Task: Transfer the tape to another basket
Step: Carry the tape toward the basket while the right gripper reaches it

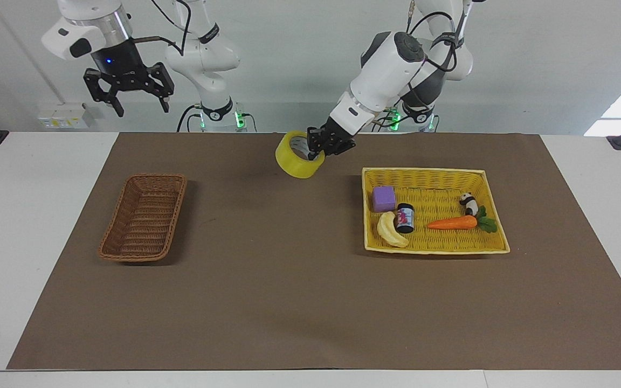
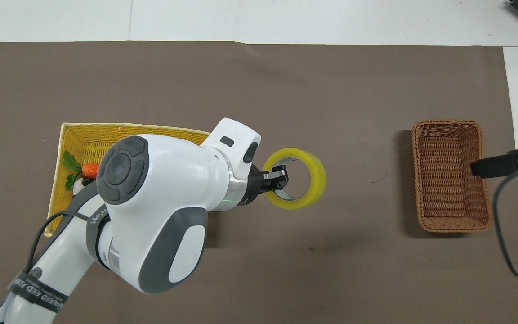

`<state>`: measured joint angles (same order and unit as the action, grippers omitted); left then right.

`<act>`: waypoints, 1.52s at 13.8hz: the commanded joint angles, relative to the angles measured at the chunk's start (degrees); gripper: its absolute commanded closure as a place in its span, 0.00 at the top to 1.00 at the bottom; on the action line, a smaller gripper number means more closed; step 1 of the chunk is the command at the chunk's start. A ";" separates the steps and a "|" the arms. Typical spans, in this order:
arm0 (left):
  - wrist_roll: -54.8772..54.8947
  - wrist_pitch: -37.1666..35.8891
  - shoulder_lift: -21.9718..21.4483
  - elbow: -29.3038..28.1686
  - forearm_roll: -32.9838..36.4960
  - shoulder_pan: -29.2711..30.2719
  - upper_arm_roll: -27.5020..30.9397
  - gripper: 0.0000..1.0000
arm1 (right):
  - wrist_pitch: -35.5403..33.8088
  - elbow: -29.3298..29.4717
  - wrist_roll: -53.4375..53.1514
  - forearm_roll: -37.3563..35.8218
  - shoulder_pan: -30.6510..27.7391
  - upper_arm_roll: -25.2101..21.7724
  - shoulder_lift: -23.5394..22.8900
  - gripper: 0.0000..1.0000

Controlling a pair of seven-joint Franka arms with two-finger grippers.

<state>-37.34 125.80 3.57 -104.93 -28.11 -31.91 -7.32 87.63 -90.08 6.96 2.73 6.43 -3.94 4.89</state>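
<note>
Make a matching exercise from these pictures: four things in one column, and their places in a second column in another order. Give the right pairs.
Things:
1. tape
2. carrot
3. brown basket
4. right tool

Places:
A. in the yellow basket, beside the panda
B. on the mat at the right arm's end, with nothing in it
C. raised and open at the right arm's end, holding nothing
D. gripped by the left tool, in the air over the mat between the baskets

Pairs: 1-D, 2-A, 3-B, 4-C
</note>
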 commanded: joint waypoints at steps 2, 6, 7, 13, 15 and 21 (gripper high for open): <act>-2.92 4.80 -1.72 -1.86 -2.38 -2.28 1.07 0.00 | 8.52 -4.40 -2.72 7.70 3.32 0.34 -2.68 1.00; -3.80 4.89 -1.81 -2.04 -2.39 -2.63 1.07 0.00 | 9.31 -4.66 -3.53 21.58 3.41 0.34 -6.55 1.00; -4.23 4.54 -1.81 -2.04 -2.30 -2.90 1.07 0.00 | 10.79 -4.66 -3.53 23.79 3.50 0.34 -7.51 1.00; -4.15 4.89 -1.10 -2.04 -2.21 -4.48 1.07 0.00 | 13.44 -5.97 -2.30 31.80 7.72 0.34 -9.46 1.00; -4.15 5.24 -0.84 -1.43 -2.12 -4.83 1.07 0.00 | 12.57 -7.99 0.32 31.99 7.72 0.34 -8.76 1.00; -5.38 9.81 -0.75 -0.90 -2.12 -5.97 1.07 0.00 | 9.49 -11.08 5.17 31.55 7.81 0.34 -6.82 1.00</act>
<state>-41.81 133.34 3.70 -106.00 -29.12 -36.38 -7.30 97.40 -98.34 9.73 33.13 14.67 -3.58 -3.69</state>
